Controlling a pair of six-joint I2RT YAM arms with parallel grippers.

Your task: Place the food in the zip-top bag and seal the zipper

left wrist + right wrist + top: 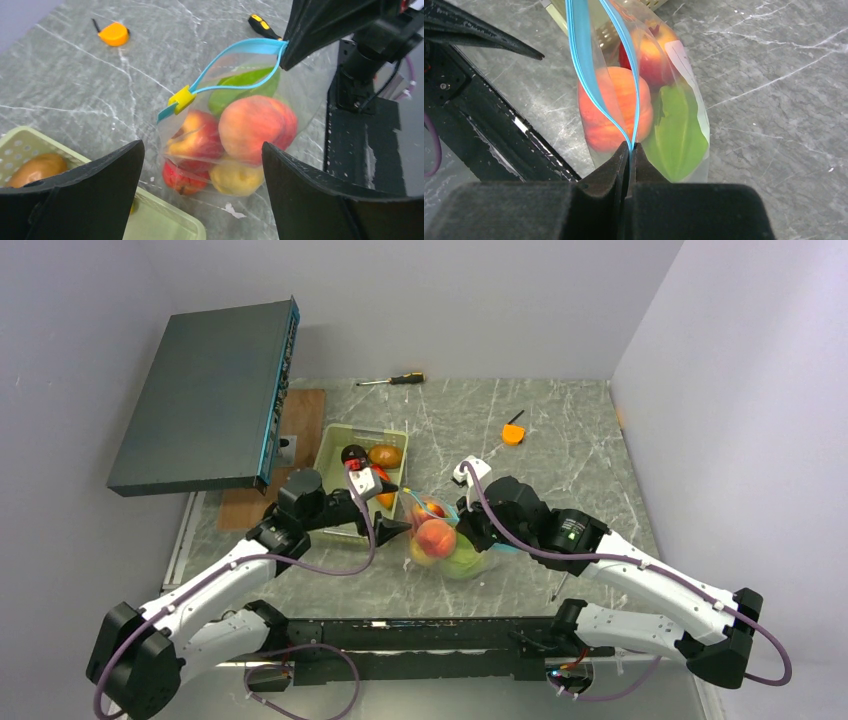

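Sealing needs the wide-open left gripper (202, 144) to pinch the slider (182, 98) and draw it toward the right gripper (630, 145), clamped on the zipper (583, 65) end.

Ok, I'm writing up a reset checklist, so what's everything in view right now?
zip-top bag: one, clear, mid-table, mouth partly open
zipper: one, teal-blue with yellow slider, along the bag's mouth
food in the bag: about five, red-orange, red, yellow, green
food in the tray: at least two, brown and orange
tray: one, pale green, left of the bag
screwdrivers: two, yellow-and-black handles, one at the back, one beyond the bag
small tool: one, orange, back right
flat box: one, dark grey, back left
wooden board: one, brown, between box and tray
table: one, grey marbled
left gripper: one, black, open, beside the bag
right gripper: one, black, shut on the zipper's end
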